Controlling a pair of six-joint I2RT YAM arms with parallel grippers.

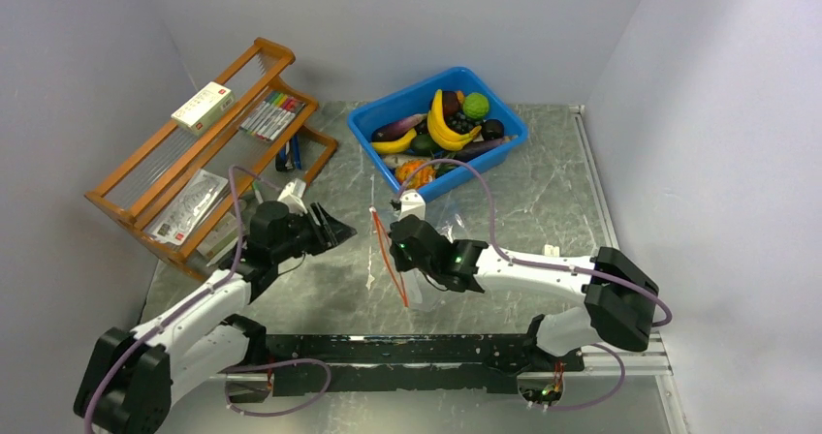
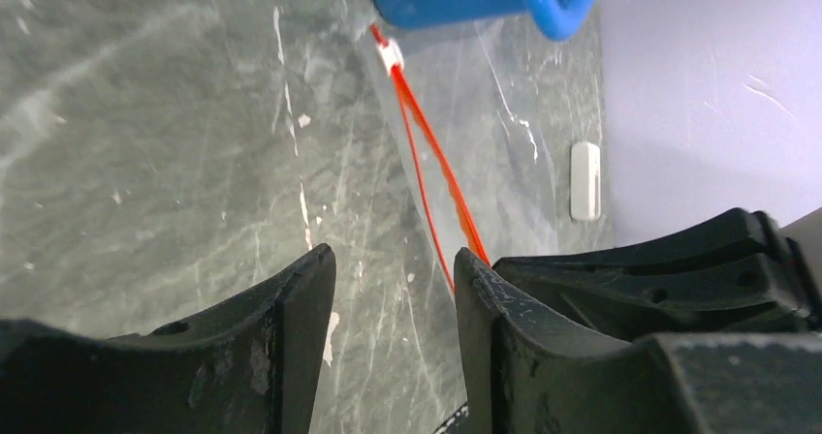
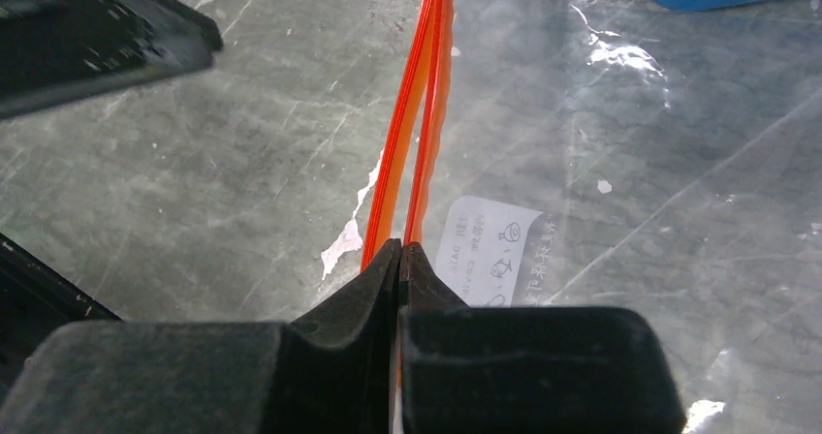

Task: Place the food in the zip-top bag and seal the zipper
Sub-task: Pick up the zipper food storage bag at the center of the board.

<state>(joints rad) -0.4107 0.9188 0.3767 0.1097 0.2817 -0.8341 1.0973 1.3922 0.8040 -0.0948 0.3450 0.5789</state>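
frankly, bag (image 3: 669,153) label (image 3: 494,250) illegible.

- A blue bin (image 1: 485,163) stands at the far side of the grey-green marbled desk (image 1: 553,197).
- Left of the bin, a slanted wooden rack (image 1: 260,48) sits by the wall.
- A white box with red print (image 1: 203,105) lies on the rack's top tier, farther left of the bin.
- A row of coloured markers (image 1: 273,114) lies between that box and the bin.
- Printed sheets (image 1: 189,206) fill the rack's lower tier.
- White flecks (image 1: 371,281) mark the desk on the near side of the bin.
- A black rail (image 1: 407,361) runs along the desk edge, well apart from the bin.
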